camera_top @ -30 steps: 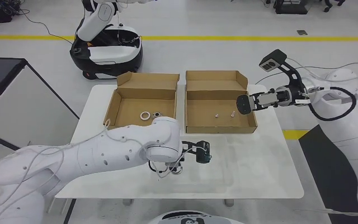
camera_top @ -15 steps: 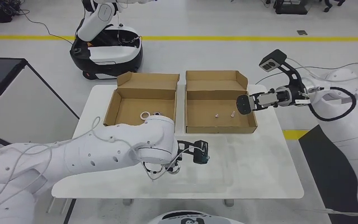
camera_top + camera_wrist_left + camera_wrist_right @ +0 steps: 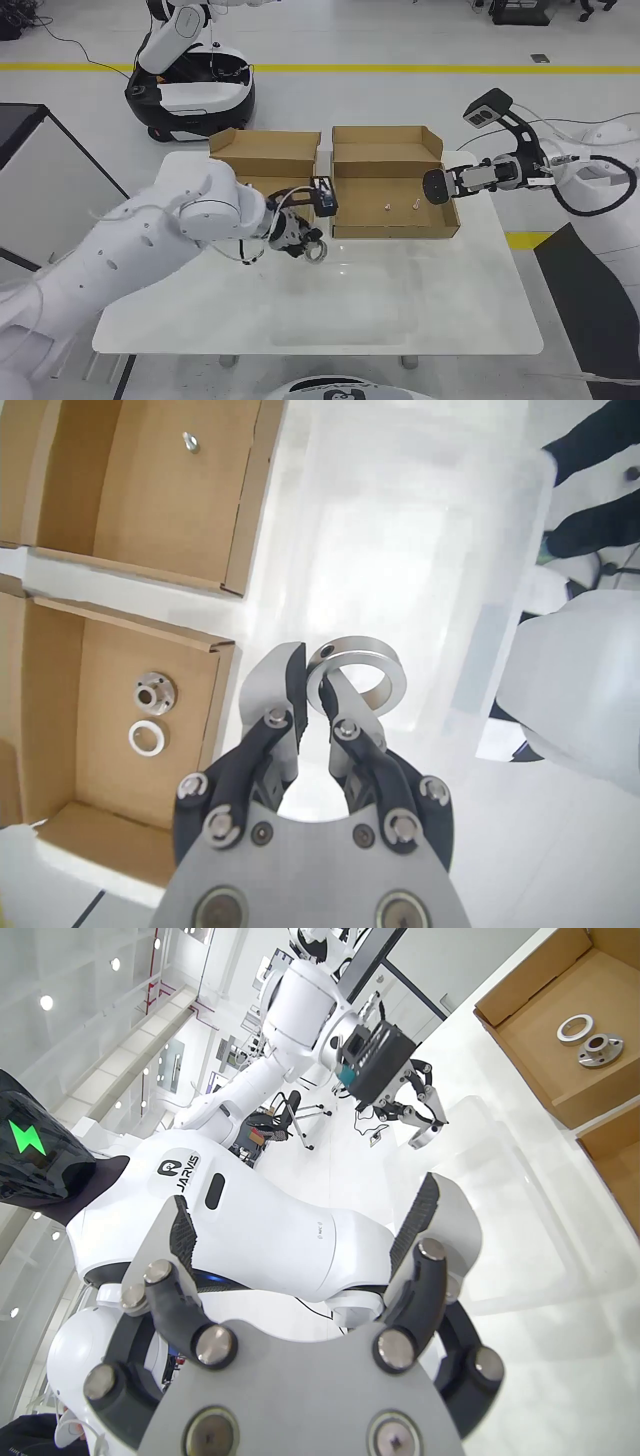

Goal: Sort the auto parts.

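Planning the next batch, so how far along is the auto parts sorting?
Done: a flange and white ring lie in the left box, two small screws in the right box. In hand: the left pincer grips a metal ring above the table. Left: boxing that ring.

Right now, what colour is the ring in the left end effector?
The ring is silver metal; best in left wrist view.
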{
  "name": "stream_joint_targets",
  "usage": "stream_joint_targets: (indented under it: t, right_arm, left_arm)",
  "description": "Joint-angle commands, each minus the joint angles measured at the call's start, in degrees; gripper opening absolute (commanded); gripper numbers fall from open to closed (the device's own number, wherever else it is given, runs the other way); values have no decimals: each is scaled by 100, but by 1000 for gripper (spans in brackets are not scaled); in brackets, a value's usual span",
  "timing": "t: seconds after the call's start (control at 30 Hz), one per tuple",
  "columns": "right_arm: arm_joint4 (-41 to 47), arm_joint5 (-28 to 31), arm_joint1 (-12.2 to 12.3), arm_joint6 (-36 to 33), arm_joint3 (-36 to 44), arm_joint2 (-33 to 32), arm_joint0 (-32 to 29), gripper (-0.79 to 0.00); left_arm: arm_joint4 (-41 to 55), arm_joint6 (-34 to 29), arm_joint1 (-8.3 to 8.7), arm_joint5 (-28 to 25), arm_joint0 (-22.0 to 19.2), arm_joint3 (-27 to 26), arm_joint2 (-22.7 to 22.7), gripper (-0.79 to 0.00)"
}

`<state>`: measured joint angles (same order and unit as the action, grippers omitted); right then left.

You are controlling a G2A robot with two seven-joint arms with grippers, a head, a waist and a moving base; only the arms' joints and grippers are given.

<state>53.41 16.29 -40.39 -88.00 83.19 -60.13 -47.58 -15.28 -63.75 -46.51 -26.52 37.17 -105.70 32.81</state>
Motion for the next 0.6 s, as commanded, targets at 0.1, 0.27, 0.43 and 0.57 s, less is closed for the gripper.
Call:
stream_joint_targets:
  t: [0.1, 0.27, 0.43, 0.57]
  right_arm:
    - [2, 0, 0, 0, 0, 0, 0, 0]
    - [2, 0, 0, 0, 0, 0, 0, 0]
    - [2, 0, 0, 0, 0, 0, 0, 0]
    - [2, 0, 0, 0, 0, 0, 0, 0]
  left_arm:
    - [933, 619, 255, -1212, 613, 427, 559, -785]
    - [1839, 907, 387, -2212, 998, 766, 845, -785]
    - [2657, 1458, 470, -2859, 1194, 903, 839, -785]
    - [3024, 1746, 554, -3148, 1187, 918, 655, -785]
